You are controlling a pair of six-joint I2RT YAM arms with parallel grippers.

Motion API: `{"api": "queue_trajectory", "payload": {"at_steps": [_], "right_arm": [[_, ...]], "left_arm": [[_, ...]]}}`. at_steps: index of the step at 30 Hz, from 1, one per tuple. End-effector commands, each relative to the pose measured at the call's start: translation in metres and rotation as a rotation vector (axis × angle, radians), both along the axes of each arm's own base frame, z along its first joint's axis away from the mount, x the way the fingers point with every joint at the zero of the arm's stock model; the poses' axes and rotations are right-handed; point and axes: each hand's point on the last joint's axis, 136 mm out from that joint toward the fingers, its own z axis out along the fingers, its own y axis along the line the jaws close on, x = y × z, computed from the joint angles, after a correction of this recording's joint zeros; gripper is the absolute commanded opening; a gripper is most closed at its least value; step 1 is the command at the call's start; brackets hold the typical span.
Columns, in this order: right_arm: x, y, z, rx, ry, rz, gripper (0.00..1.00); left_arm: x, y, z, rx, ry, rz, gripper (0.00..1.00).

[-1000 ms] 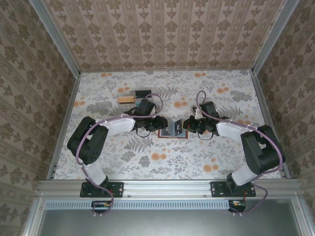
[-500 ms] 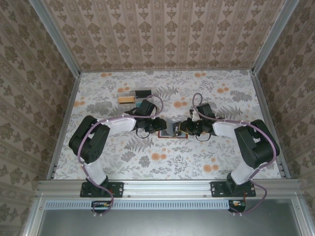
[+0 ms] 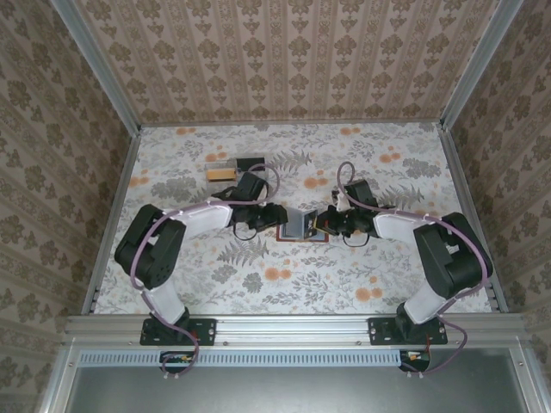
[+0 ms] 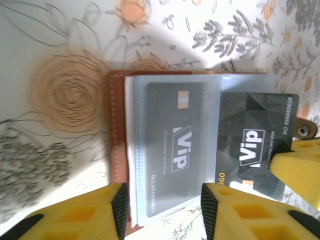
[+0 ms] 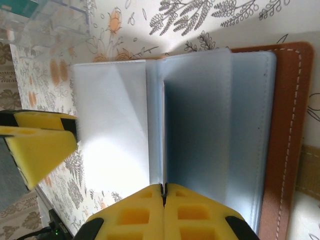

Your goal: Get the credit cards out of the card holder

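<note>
1. Right gripper [image 5: 164, 210] first: its fingers are pressed tight together on a thin sheet [image 5: 163, 125] that stands edge-on. Whether that is a sleeve leaf or a card, we cannot tell.
2. Left gripper [image 4: 165, 212]: the fingers are spread, and the plastic sleeve [image 4: 135, 190] sits between them with its lower edge in view between the pads.
3. Inside that sleeve we read a dark card [image 4: 175, 150] marked Vip, hazy under the plastic. Its long axis runs up the left wrist view.
4. A second dark card [image 4: 257, 135] juts out beside it, and the right gripper's yellow finger covers part of its right edge.
5. The card holder [image 3: 301, 231] lies open mid-table [image 3: 258, 284] between both grippers, leather down. Its long axis runs left to right in the top view, with one leaf raised upright.
6. The clasp tab [image 5: 311, 170] is cut off at the frame edge, and a clear tray [image 5: 45, 20] is blurred at the top left of the right wrist view.
</note>
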Motion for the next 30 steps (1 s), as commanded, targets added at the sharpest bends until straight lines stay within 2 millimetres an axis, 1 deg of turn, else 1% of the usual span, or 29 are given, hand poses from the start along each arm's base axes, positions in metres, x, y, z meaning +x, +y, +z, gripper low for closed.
{"api": "queue_trajectory", "payload": {"at_steps": [1, 3, 6, 9, 11, 12, 13, 14, 17, 20, 23, 26, 30], "right_arm": [[-0.001, -0.007, 0.02, -0.009, -0.048, 0.003, 0.0], [0.0, -0.008, 0.031, -0.004, -0.073, 0.005, 0.0], [0.003, -0.006, 0.052, 0.026, -0.122, 0.01, 0.0], [0.008, 0.002, 0.083, 0.103, -0.203, 0.022, 0.0], [0.014, 0.008, 0.101, 0.16, -0.251, 0.024, 0.0], [0.014, 0.01, 0.12, 0.19, -0.296, 0.027, 0.0], [0.016, 0.013, 0.131, 0.215, -0.325, 0.03, 0.0], [0.018, 0.014, 0.142, 0.236, -0.351, 0.034, 0.0], [0.02, 0.017, 0.167, 0.28, -0.408, 0.044, 0.0], [0.022, 0.019, 0.183, 0.312, -0.446, 0.044, 0.0], [0.022, 0.023, 0.191, 0.357, -0.457, 0.05, 0.0], [0.022, 0.026, 0.194, 0.393, -0.453, 0.058, 0.0], [0.022, 0.026, 0.194, 0.397, -0.45, 0.058, 0.0]], "left_arm": [[0.004, 0.021, 0.022, 0.011, -0.041, 0.039, 0.56], [0.006, 0.027, 0.035, -0.004, -0.059, 0.056, 0.61], [0.011, 0.027, 0.06, -0.076, -0.099, 0.076, 0.6], [0.015, 0.012, 0.091, -0.218, -0.132, 0.074, 0.57], [0.02, -0.003, 0.115, -0.345, -0.154, 0.065, 0.55], [0.02, -0.008, 0.124, -0.397, -0.159, 0.059, 0.54], [0.022, -0.014, 0.134, -0.454, -0.175, 0.051, 0.53], [0.023, -0.018, 0.142, -0.497, -0.182, 0.049, 0.53], [0.023, -0.026, 0.158, -0.581, -0.19, 0.028, 0.51], [0.019, -0.031, 0.164, -0.626, -0.186, 0.005, 0.48], [0.017, -0.035, 0.167, -0.658, -0.174, -0.01, 0.47], [0.014, -0.042, 0.169, -0.69, -0.165, -0.035, 0.44], [0.01, -0.047, 0.173, -0.706, -0.168, -0.055, 0.4]]}}
